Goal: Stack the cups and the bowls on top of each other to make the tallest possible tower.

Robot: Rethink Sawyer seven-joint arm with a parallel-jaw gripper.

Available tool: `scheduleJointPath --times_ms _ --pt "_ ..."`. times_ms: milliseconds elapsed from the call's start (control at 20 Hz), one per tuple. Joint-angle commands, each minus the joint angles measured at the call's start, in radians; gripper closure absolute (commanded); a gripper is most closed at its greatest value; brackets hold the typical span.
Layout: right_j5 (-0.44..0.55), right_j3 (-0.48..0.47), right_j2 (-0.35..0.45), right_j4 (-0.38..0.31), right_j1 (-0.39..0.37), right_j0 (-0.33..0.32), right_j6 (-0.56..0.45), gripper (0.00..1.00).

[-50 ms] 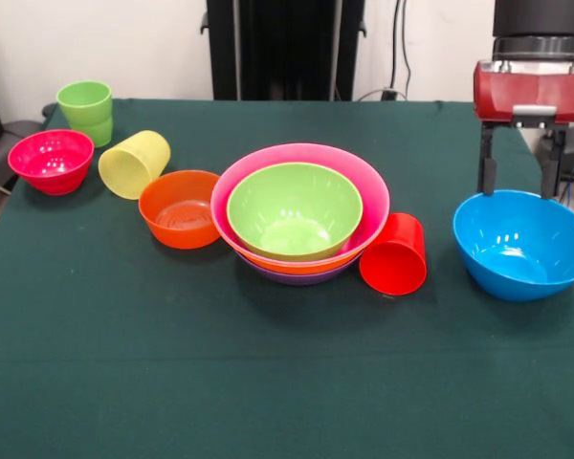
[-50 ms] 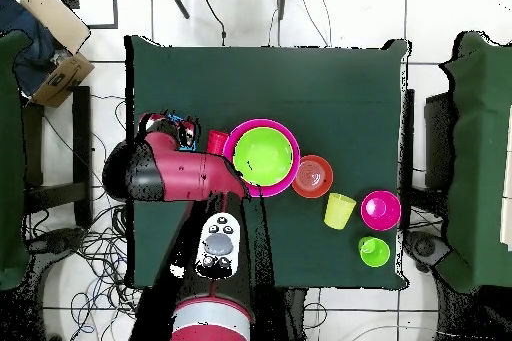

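My gripper (image 1: pixel 519 182) hangs open at the far right, its fingers just above the far rim of the blue bowl (image 1: pixel 522 244), nothing between them. The tower (image 1: pixel 299 212) sits mid-table: purple, orange and pink bowls nested with a lime-green bowl (image 2: pixel 263 155) innermost. A red cup (image 1: pixel 394 253) lies tipped against the tower's right side. Left of the tower stands a small orange bowl (image 1: pixel 179 208), then a pale yellow cup (image 1: pixel 134 163) on its side, a small magenta bowl (image 1: pixel 51 160) and an upright green cup (image 1: pixel 84 110). In the overhead view my arm (image 2: pixel 185 172) hides the blue bowl.
Everything rests on a dark green tablecloth (image 1: pixel 268 382). Black chairs (image 2: pixel 55 147) stand beside the table. A cardboard box (image 2: pixel 55 27) and cables lie on the floor around it.
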Motion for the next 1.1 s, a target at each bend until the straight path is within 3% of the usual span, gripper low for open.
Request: scheduleJointPath --times_ms 50,450,1100 --pt "-0.100 0.062 0.017 -0.065 0.085 0.022 0.138 0.00" --pt "-0.151 0.062 -0.001 -0.057 0.104 0.039 0.126 0.00" --pt "-0.096 0.050 -0.023 -0.035 0.099 0.054 0.105 0.00"
